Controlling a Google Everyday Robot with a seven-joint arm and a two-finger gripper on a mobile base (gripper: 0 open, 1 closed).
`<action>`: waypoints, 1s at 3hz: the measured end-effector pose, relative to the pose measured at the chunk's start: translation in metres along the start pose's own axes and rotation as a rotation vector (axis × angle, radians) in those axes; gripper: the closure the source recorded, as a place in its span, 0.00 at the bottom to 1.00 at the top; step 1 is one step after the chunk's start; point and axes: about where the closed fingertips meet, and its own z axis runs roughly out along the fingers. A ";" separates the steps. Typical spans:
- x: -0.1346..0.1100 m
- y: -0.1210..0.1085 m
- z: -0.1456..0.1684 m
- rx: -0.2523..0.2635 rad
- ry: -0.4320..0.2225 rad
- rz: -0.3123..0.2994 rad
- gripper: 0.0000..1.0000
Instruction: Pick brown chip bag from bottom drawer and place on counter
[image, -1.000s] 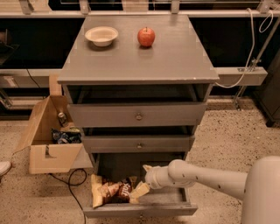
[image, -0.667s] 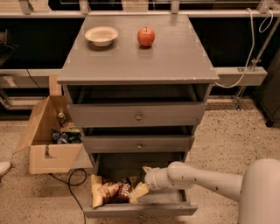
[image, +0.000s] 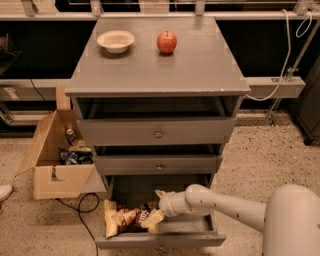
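The bottom drawer of the grey cabinet is pulled open. The brown chip bag, dark brown with pale yellow ends, lies crinkled in its left half, one end over the left rim. My gripper reaches into the drawer from the right on a white arm and sits at the bag's right end, touching it. The counter is the flat grey top above.
A cream bowl and a red apple stand at the back of the counter. The two upper drawers are slightly open. An open cardboard box with packets stands left of the cabinet, a black cable beside it.
My gripper has edged slightly left along the drawer, closer onto the right end of the bag. The bag has not visibly moved.
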 end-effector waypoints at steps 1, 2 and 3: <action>-0.001 -0.005 0.027 -0.051 -0.021 -0.062 0.00; 0.004 -0.012 0.048 -0.079 -0.038 -0.089 0.00; 0.014 -0.019 0.068 -0.080 -0.019 -0.103 0.00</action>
